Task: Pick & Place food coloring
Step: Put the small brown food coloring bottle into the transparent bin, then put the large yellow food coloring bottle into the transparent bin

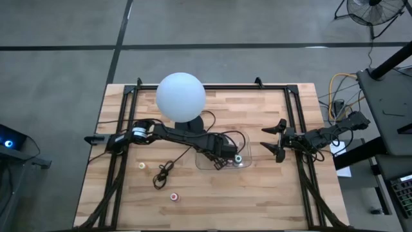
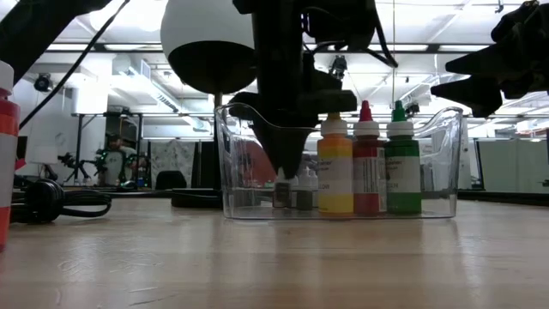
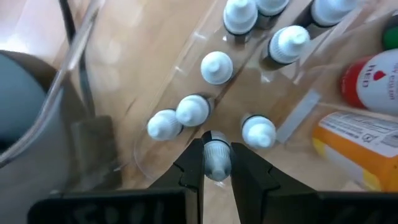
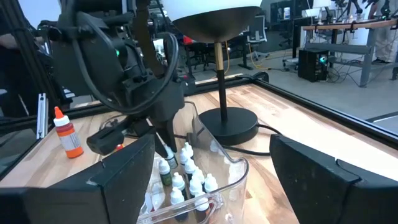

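While your left gripper (image 3: 217,163) pinched a white-capped bottle (image 3: 216,155) inside the clear tray (image 3: 186,50), your right gripper (image 1: 275,143) waited wide beside it. That bottle looked light, stiff and slick; gripping just below the cap seemed safest.

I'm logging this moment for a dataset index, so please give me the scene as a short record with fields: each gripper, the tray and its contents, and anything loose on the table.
left gripper: inside the clear tray, shut on a white-capped bottle
right gripper: open, empty, waiting above the table to the right of the tray
tray contents: several small white-capped bottles; yellow bottle, red bottle and green bottle upright in a row
loose on table: orange bottle, one more bottle left of the tray
other: globe lamp behind the tray
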